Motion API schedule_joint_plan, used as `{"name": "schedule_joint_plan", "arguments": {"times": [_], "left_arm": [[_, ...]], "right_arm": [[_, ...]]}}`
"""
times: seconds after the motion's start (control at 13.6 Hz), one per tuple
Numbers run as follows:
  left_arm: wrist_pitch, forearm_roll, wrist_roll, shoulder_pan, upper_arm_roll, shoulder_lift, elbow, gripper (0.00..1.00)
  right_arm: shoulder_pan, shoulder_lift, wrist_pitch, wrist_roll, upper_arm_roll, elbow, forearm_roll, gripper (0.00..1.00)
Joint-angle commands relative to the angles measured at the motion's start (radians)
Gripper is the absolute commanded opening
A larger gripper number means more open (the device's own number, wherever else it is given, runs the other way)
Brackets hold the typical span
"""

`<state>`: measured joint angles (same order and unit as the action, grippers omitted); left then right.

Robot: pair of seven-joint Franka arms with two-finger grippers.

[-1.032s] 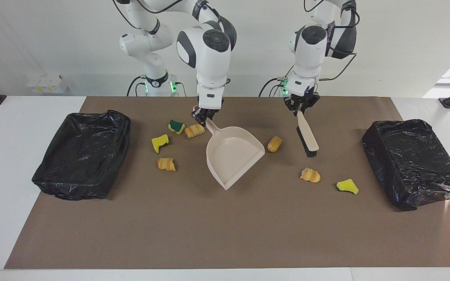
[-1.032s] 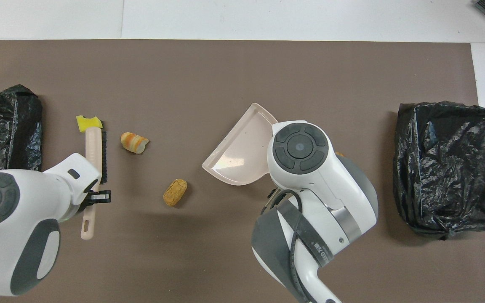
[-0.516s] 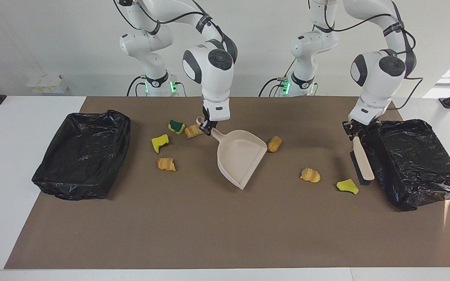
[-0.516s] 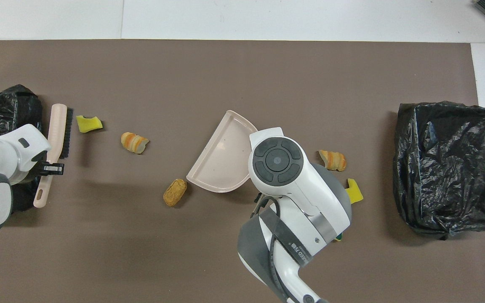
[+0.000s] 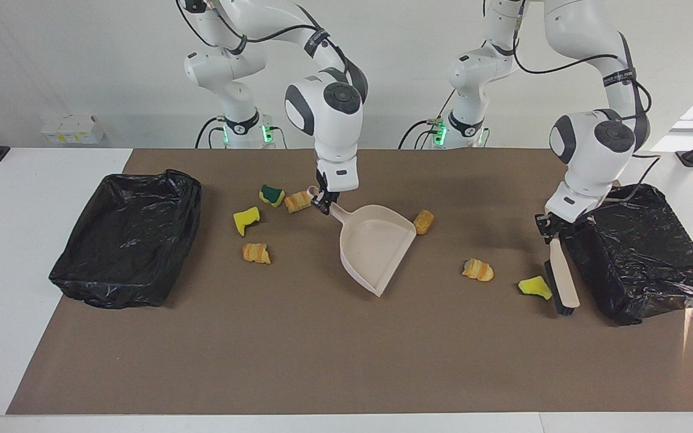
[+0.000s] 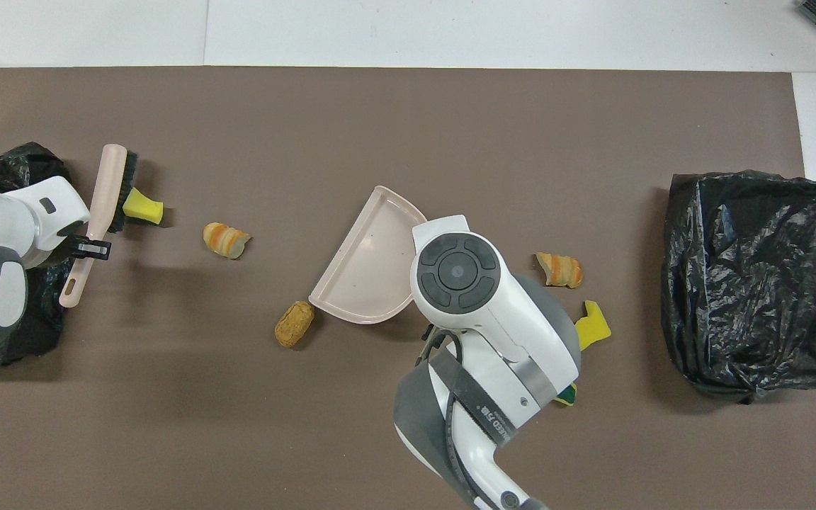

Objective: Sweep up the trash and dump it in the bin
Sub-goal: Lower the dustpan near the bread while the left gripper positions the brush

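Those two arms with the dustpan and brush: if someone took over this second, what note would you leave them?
Left gripper: shut on the brush, bristles beside a yellow sponge scrap next to the bin at the left arm's end.
Right gripper: shut on the dustpan handle, mid-table; the pan is empty.
Done: nothing swept in yet.
Left: all seven scraps lie on the mat; sweep them into the pan and dump them.

Left gripper (image 6: 89,244) clamps brush (image 6: 100,212) handle; bristles touch yellow sponge (image 6: 143,210), striped bread bit (image 6: 225,239) just past that. Dustpan (image 6: 369,265) pokes from under right arm, tan chunk (image 6: 294,324) beside its rim.
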<state>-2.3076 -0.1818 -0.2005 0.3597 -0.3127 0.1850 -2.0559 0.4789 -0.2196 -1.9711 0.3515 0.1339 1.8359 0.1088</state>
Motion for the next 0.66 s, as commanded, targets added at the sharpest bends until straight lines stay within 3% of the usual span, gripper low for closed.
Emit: {"name": "schedule_joint_plan", "arguments": {"times": [0.0, 0.44, 0.59], "left_arm": [[0.016, -0.025, -0.005, -0.008, -0.009, -0.002, -0.018, 0.00], [0.141, -0.025, 0.172, -0.171, -0.009, -0.033, -0.024, 0.00], [0.152, -0.024, 0.191, -0.173, -0.009, -0.042, 0.002, 0.00]], "right_arm": [[0.033, -0.041, 0.012, -0.029, 0.003, -0.053, 0.020, 0.00], [0.017, -0.063, 0.073, 0.038, 0.003, -0.130, 0.084, 0.00], [-0.019, -0.060, 0.077, 0.063, 0.003, -0.132, 0.077, 0.00]]}}
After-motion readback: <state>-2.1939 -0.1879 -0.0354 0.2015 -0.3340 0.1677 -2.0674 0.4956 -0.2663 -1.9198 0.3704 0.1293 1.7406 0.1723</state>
